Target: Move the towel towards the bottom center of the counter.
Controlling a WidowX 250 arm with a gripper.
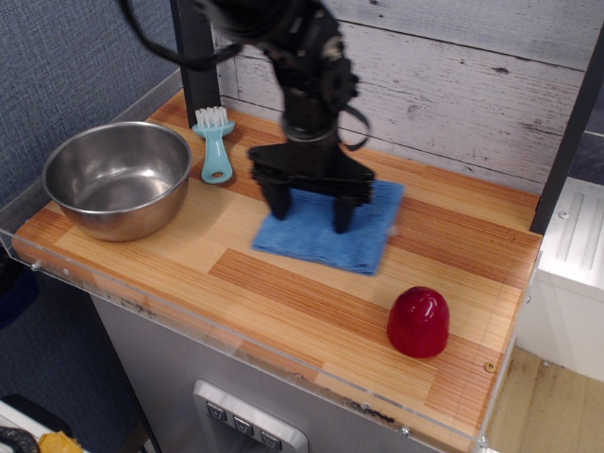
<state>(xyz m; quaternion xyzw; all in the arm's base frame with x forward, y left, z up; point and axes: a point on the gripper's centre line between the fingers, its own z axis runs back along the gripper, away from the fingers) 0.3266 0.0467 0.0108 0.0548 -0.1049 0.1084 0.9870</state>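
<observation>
A: Fig., observation.image view. Gripper [310, 211] w/ jaws spread wide, both fingertips planted down on the towel [326, 229]; nothing pinched between them. Towel lies flat near counter [283, 283] centre, approx. 12 o'clock of the bottom-centre goal spot.

B: Other items?

A: Steel bowl [117, 176] at 9 o'clock of the towel, well apart. Scrub brush [215, 144] at 10 o'clock, near. Red dome-shaped object [418, 322] at 4–5 o'clock, near but apart.

B: How will the towel handle?

A: Judged: light, soft, limp microfibre; not fragile. Grips wood somewhat, so it prob. slides under downward pressure but may bunch or fold at the leading edge.

B: Where to take hold?

A: Judged: two options. Press w/ both tips on the mid-area, spread as now, and drag toward 6 o'clock; or pinch an edge fold. Pressing keeps it flat. Only one view; contact force can't be told.
</observation>
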